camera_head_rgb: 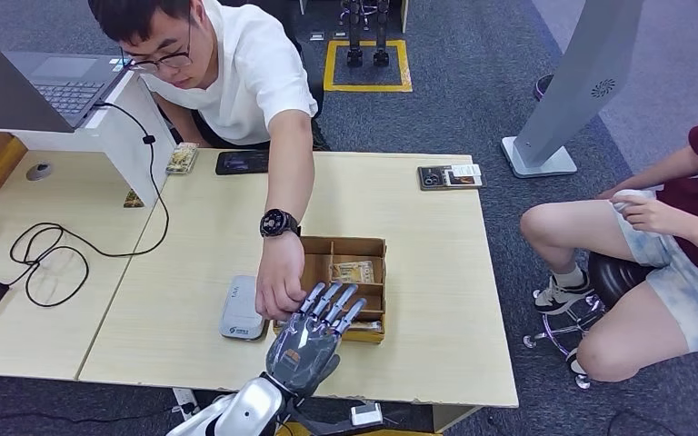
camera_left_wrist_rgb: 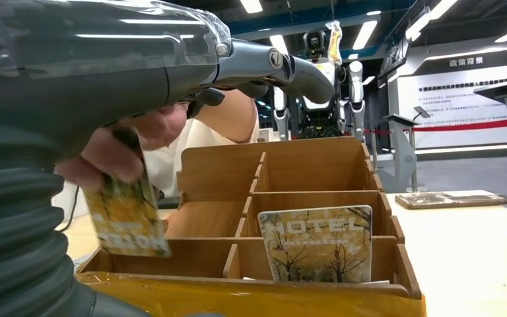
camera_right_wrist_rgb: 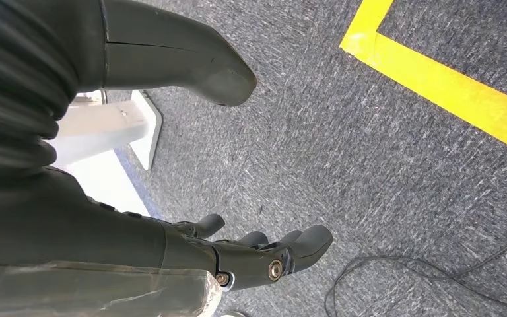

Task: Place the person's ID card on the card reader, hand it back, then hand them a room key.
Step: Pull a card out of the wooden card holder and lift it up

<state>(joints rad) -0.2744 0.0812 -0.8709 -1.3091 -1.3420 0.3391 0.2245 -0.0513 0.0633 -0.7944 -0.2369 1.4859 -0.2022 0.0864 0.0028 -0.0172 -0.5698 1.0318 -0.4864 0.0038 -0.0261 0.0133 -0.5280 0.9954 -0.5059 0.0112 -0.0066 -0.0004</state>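
Your left hand [camera_head_rgb: 314,331] hovers over the near edge of the brown wooden compartmented box [camera_head_rgb: 370,250] on the pale wood bench [camera_head_rgb: 436,300], fingers spread, gripping nothing. Just beside it, the person's hand [camera_head_rgb: 279,283] pinches a yellow tree-printed room key card [camera_left_wrist_rgb: 127,214] at the box's near-left compartment. A second card marked HOTEL [camera_left_wrist_rgb: 318,243] stands upright in a near compartment. The grey rounded card reader [camera_head_rgb: 242,310] lies just left of the box. Your right hand [camera_right_wrist_rgb: 257,254] hangs over grey carpet, fingers open, empty.

Head high, facing down; wrists close, low.
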